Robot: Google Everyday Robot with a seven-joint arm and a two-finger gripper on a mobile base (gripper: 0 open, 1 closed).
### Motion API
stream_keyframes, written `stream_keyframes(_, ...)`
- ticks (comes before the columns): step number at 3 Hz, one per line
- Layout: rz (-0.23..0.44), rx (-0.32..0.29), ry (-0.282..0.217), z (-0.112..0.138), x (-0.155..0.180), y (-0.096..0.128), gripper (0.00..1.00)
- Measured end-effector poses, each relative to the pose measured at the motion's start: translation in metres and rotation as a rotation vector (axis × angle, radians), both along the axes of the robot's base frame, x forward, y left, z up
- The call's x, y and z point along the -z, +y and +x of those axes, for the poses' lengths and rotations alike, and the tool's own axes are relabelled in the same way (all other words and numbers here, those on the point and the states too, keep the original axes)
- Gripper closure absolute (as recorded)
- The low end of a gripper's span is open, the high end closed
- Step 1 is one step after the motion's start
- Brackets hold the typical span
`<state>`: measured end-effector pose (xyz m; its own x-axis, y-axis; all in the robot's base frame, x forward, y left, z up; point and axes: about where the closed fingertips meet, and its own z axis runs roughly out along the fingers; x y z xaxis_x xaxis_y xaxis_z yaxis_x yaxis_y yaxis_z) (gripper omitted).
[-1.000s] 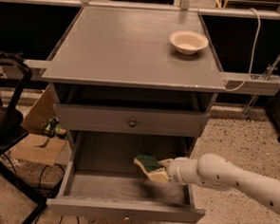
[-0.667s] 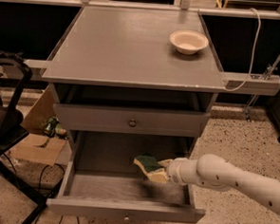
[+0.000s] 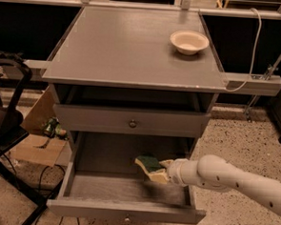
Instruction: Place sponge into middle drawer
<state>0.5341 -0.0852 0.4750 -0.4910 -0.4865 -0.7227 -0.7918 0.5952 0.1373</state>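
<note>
The middle drawer point(image 3: 93, 188) is pulled open below the upper grey drawer front point(image 3: 130, 121). My gripper point(image 3: 161, 171) reaches in from the right on a white arm and is opening to let go of the sponge point(image 3: 148, 163), yellow with a dark green layer. The sponge is just above the drawer's grey floor, towards its right side.
A round cream bowl point(image 3: 189, 41) sits on the cabinet top point(image 3: 125, 46) at the back right. A dark chair point(image 3: 4, 120) and a cardboard box point(image 3: 38, 146) stand to the left. A white cable point(image 3: 253, 49) hangs at the right.
</note>
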Motion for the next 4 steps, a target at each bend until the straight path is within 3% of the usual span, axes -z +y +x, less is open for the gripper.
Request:
stream_keyframes(1, 0.0, 0.0, 0.0, 0.0, 0.0, 0.0, 0.15)
stream_keyframes(2, 0.0, 0.0, 0.0, 0.0, 0.0, 0.0, 0.0)
stream_keyframes(4, 0.011, -0.024, 0.005, -0.001, -0.016, -0.001, 0.0)
